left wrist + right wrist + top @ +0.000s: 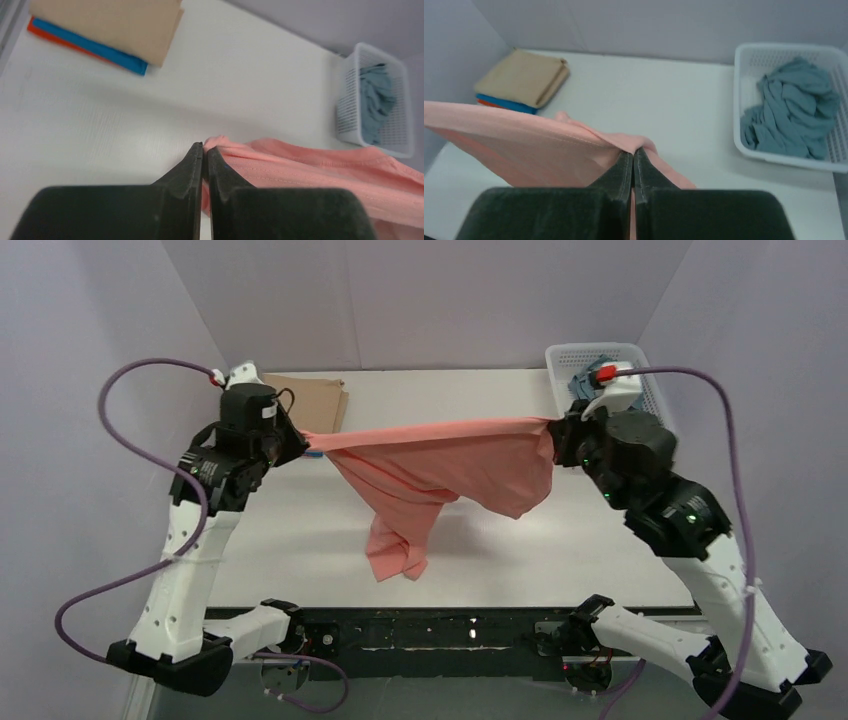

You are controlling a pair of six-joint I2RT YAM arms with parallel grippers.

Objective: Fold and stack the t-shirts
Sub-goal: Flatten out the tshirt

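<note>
While both pinch it tight, the left gripper (204, 148) and right gripper (633, 151) hold the pink t-shirt (440, 465) stretched across the middle of the frame, its lower part drooping. Folded shirts (521, 77) sit stacked upper left; a grey-blue shirt (794, 107) fills the basket (774, 47) upper right.

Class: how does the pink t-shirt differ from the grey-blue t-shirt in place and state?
Pose: the pink t-shirt hangs stretched; the grey-blue t-shirt lies crumpled in the basket. Grip: the left gripper and right gripper are shut on the pink t-shirt; no gripper touches the grey-blue t-shirt. Neither is folded.
</note>
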